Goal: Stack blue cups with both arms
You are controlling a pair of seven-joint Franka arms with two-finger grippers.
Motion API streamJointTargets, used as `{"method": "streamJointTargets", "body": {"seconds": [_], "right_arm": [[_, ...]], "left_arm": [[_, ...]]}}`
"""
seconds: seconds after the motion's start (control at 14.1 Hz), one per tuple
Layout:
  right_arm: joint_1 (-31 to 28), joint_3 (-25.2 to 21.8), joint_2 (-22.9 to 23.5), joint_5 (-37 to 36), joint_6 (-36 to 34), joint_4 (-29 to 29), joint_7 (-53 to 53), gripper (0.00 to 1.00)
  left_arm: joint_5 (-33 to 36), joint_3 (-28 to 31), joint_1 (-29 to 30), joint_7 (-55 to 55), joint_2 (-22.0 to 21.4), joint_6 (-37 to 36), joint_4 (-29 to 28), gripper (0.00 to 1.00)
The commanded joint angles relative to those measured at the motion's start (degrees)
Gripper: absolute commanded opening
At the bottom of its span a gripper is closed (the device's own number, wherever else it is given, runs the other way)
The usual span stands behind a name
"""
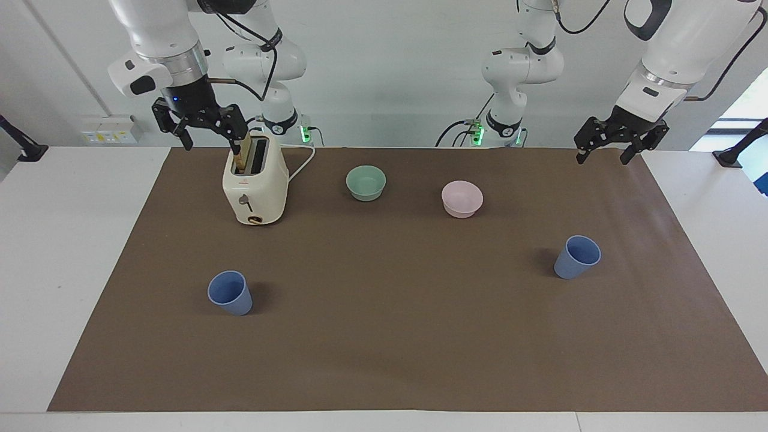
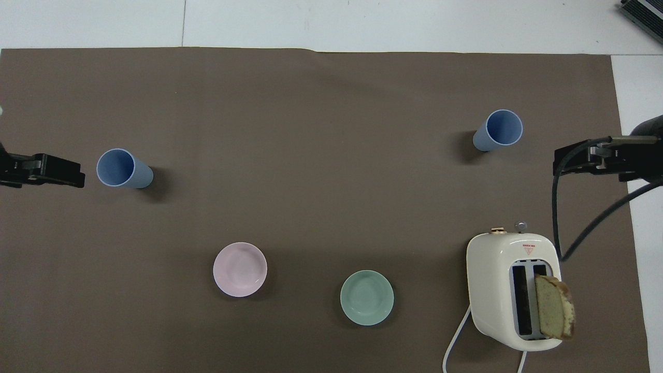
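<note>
Left hand (image 1: 607, 150): open, empty, raised over the left arm's end of the mat (image 1: 390, 336).
Right hand (image 1: 207, 133): open, empty, raised over the right arm's end of the mat.
Cups: 2, upright, well apart, 1 (image 1: 577, 257) toward each arm's end (image 1: 230, 293), farther from the robots than the bowls (image 1: 366, 182).

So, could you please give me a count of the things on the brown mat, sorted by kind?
Blue cups: 2, one toward the right arm's end, one toward the left arm's end
Bowls: 2, a pale green bowl and a pale pink bowl
Toaster: 1
Slice of bread in the toaster: 1
Total: 6
</note>
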Motion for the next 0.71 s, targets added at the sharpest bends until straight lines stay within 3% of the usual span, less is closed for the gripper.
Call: {"method": "streamJointTargets", "body": {"seconds": [0.0, 0.64], "right_arm": [[-0.2, -0.6, 0.6, 1.7, 0.5, 1.0, -0.9, 1.0], [-0.8, -0.6, 0.5, 1.6, 0.3, 0.9, -0.7, 1.0]], "left_arm": [[0.2, -0.3, 0.5, -0.6, -1.4, -0.2, -1.5, 1.0], [0.2, -0.3, 0.5, -0.6, -1.5, -0.3, -1.6, 1.0]]}}
